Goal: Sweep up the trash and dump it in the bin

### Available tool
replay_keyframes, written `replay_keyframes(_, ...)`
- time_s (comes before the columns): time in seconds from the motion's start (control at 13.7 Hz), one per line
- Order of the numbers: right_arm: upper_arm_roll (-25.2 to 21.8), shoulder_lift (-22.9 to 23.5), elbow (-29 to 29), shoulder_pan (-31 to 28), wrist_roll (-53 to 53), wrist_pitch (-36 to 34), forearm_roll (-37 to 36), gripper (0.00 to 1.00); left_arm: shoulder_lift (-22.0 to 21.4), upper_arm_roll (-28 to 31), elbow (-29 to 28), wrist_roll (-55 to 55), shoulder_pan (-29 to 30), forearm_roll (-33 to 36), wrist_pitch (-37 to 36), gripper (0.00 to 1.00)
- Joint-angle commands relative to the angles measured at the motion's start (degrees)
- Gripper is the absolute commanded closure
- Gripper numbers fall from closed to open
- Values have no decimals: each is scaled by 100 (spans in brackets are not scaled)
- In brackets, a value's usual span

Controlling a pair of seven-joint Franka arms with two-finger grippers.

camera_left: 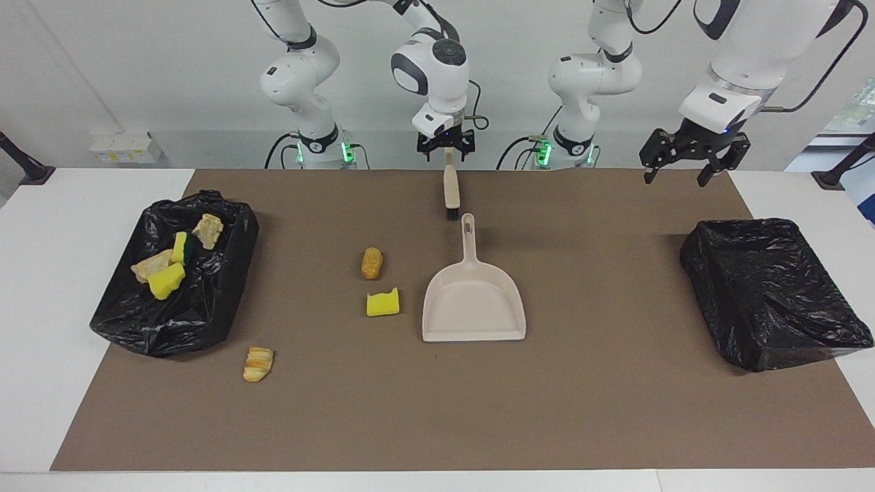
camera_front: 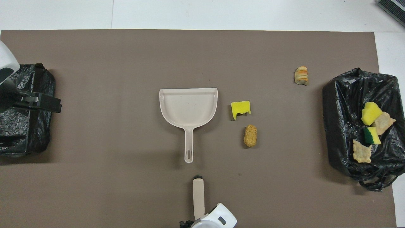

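Smooth plastic dustpan [camera_left: 474, 305], glossy crinkled bin liner [camera_left: 772, 294]

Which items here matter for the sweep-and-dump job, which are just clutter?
Job:
- dustpan
- brush
- loose sponge chunk
- brown lump
- striped bread piece
- bin holding scraps

Lying about:
- empty black-lined bin
- white boxes

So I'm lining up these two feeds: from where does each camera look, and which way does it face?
Facing view: high across the table, looking at the robots; both arms show, right gripper over the brush, left gripper raised at its own end.
Overhead view: high above the robots' end, looking steeply down and forward; only the right wrist and left gripper show.
Shared: dustpan, brush, three loose scraps, both bins, half a turn apart.
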Motion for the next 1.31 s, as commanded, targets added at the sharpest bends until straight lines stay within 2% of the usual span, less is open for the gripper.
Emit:
replay_keyframes(0.0, -4, -135, -387, 345, 401, 488, 133, 0, -37, -66, 46, -71, 87, 19, -75, 0)
replay_keyframes(0.44, -4, -135, -564, 478, 446, 507, 133, 49, -46, -66, 46, -132, 87, 19, -119, 0)
replay_keyframes(0.73, 5, -126, -555, 470, 446, 507, 133, 93, -46, -92, 46, -124, 0, 19, -75, 0)
replay_keyframes(0.8, -4, -108, -546, 469, 438, 498, 133, 100, -37, -92, 46, -106, 8, 19, -66, 0)
replay_keyframes(1.02, -4, -20, -354, 435, 359, 393, 116, 100, -46, -92, 46, -71, 43, 19, -66, 0)
replay_keyframes(1.17, -57, -82, -108, 251, 175, -193, 2, 100, -37, -92, 46, -71, 52, 19, -40, 0)
replay_keyframes(1.24, -65, -99, 111, -72, -96, -553, -33, 100, -37, -92, 46, -62, 44, 19, -31, 0)
